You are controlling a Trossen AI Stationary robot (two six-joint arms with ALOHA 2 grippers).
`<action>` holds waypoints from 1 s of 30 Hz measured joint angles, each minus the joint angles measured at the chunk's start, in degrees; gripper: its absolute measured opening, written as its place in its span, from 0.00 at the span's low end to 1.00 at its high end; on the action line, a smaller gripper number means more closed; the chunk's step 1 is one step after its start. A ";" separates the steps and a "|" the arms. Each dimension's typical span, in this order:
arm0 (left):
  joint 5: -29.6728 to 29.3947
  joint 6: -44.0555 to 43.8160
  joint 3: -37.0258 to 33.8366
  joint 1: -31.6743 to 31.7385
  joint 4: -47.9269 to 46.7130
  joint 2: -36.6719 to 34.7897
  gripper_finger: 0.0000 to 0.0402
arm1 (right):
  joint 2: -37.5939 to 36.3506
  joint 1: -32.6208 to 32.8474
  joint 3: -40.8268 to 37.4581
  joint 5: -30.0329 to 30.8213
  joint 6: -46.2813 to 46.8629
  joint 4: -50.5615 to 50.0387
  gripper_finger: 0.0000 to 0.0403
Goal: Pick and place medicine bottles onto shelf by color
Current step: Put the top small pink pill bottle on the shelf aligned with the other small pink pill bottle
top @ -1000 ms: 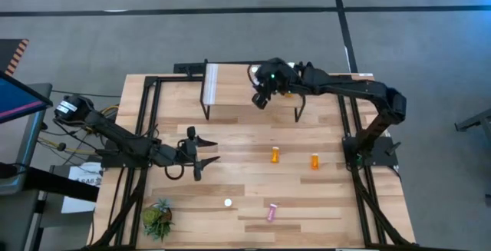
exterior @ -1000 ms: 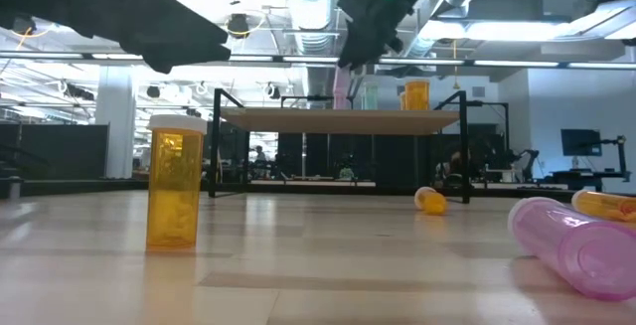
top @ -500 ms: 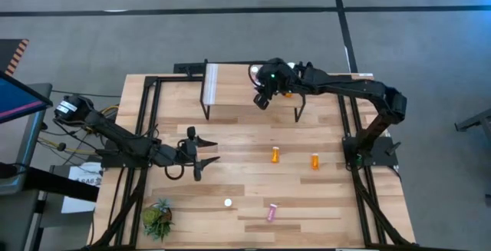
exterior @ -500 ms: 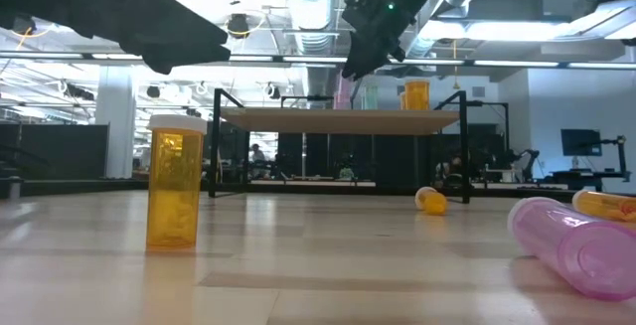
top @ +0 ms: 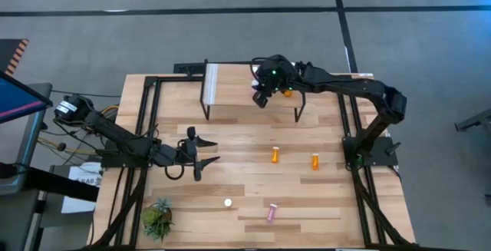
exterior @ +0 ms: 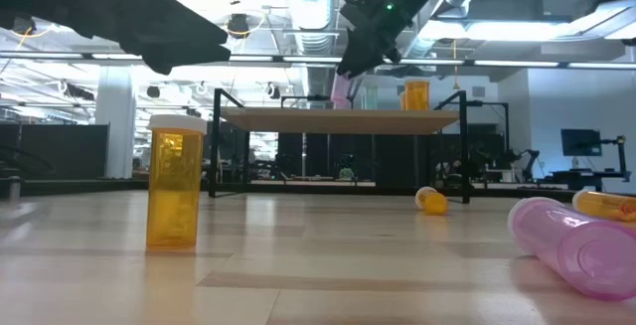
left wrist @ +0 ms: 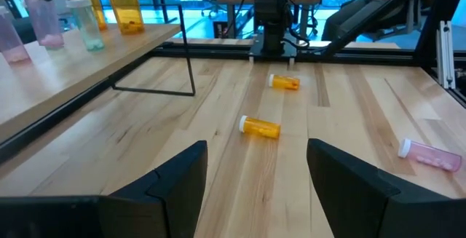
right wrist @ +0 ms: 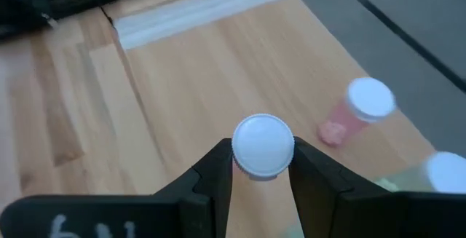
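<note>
Holding a pink medicine bottle [right wrist: 263,145] by its white cap, the right gripper [top: 263,90] hangs over the shelf [top: 238,94] at the far side of the bench [top: 245,182]; its jaws are partly closed, one pressing each side of the cap. In the low view the pink bottle [exterior: 341,90] hangs upright from those jaws just above the shelf board [exterior: 343,120]; whether its base touches the wood cannot be told.

On the shelf stand other bottles: a pink one [right wrist: 355,114] close beside the held bottle, a teal one [left wrist: 88,25] and a larger orange one [left wrist: 123,8] with small tablets in its bottom. The shelf's whitish strip [top: 212,84] runs along its left short edge.

On the bench nearer the middle lie two small orange bottles [top: 275,155] [top: 314,160] on their sides, just apart from each other. Nearer still, a pink bottle [top: 271,212] lies on its side, and an upright orange bottle with a white cap stands to its left. A green plant [top: 157,219] stands at the near left corner.

The left gripper [top: 202,152] waits over the left part of the bench, well apart from the shelf, its jaws partly open and empty.

No writing on any bottle can be read.
</note>
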 joint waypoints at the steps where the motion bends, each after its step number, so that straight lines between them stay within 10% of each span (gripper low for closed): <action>1: 0.01 0.00 0.00 0.01 0.00 0.00 0.56 | 0.33 -0.23 0.04 -0.43 0.14 0.45 0.34; 30: 1.20 -0.02 0.00 0.02 0.20 0.02 0.56 | 3.59 -2.49 3.20 -0.76 -2.67 -1.62 0.34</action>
